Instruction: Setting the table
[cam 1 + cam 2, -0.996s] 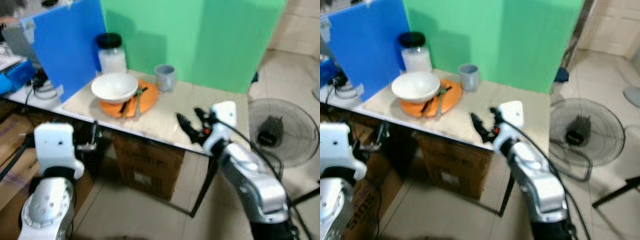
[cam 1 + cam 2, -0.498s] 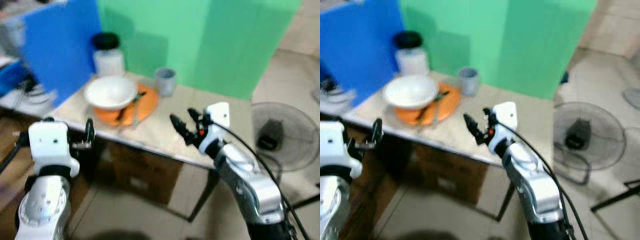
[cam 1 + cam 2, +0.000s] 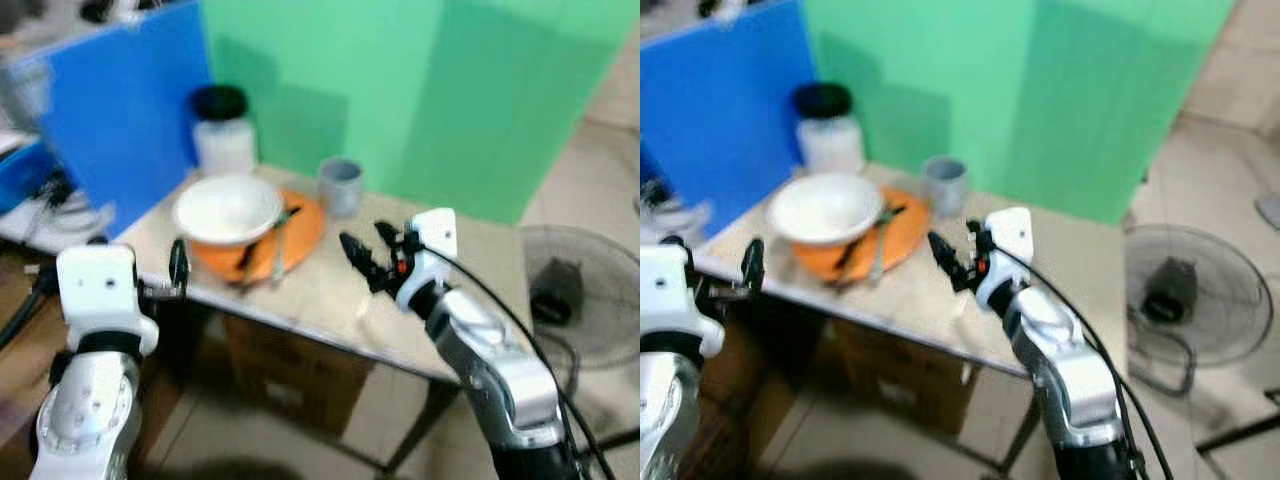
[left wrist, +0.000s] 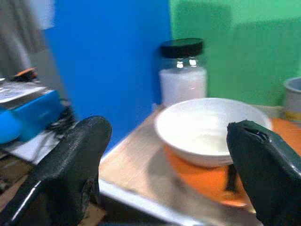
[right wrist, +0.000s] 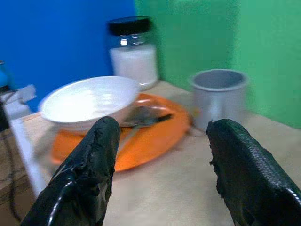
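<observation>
Hovering above the beige table (image 3: 330, 290), the right gripper (image 3: 366, 252) has its two black fingers spread wide with nothing between them, pointing toward the dishes. The left gripper (image 3: 178, 272) sits at the table's near edge, below the plate; its fingers (image 4: 75, 165) are likewise parted wide and hold nothing.

Just beyond the right gripper lies an orange plate (image 3: 300, 225). A white bowl (image 3: 228, 208) rests on the plate's left part; its inside looks white, and whether anything is in it cannot be told. Dark and greenish utensils (image 3: 276, 232) lie across the plate beside the bowl.

Behind the plate to the right stands a grey cup (image 3: 341, 186), its contents hidden. Behind the bowl stands a glass jar (image 3: 224, 130) with a black lid, filled with something white. Blue (image 3: 125, 100) and green (image 3: 420, 90) panels rise behind them.
</observation>
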{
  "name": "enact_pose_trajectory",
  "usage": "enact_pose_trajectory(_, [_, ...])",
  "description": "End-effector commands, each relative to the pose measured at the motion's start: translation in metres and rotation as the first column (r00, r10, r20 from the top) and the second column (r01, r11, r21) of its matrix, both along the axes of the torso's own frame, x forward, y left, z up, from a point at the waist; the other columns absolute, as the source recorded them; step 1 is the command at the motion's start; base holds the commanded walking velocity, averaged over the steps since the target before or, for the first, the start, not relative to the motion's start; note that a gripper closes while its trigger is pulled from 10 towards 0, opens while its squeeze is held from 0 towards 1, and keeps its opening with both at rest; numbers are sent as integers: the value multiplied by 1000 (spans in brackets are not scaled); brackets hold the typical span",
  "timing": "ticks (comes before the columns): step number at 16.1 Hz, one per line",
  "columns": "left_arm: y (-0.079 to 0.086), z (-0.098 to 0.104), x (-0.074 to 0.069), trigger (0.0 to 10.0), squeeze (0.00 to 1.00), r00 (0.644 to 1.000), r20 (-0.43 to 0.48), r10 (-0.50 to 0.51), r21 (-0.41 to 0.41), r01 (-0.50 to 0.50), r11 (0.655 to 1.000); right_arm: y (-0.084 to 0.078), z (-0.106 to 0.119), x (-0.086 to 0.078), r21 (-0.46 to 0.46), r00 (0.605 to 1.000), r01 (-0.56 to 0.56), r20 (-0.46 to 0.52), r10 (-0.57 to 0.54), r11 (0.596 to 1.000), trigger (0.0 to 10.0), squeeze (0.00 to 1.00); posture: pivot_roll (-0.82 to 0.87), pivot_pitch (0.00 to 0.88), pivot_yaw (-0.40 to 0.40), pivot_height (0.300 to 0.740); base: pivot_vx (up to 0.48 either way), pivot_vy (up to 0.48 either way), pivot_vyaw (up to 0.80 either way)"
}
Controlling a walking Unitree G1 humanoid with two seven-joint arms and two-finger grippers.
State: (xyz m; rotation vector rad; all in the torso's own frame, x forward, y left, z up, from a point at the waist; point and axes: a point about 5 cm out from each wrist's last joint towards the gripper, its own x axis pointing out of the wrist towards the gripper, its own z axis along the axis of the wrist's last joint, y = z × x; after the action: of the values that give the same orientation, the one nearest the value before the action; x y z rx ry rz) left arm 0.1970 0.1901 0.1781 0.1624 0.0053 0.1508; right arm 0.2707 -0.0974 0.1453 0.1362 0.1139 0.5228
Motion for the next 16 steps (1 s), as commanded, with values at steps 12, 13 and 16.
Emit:
enact_pose_trajectory(12, [-15,-2,-4,10000,0,973,-43,-229,5,229,973,14,-3,24,-14,999,20,-28,-20,1000,10000,1000,2,46,-13,740,177,0,0])
enact_pose_trajectory(13, [-17,-2,-4,10000,0,966,-52,-255,0,255,967,16,-4,26,-17,999,18,-29,-18,1000,10000,1000,5,46,-15,740,0,0,0])
enact_pose_trajectory(16, [-28,-7,-3,10000,0,895,-105,-433,-35,432,901,34,-10,34,-59,999,-20,-31,18,998,10000,1000,4,47,-20,740,0,0,0])
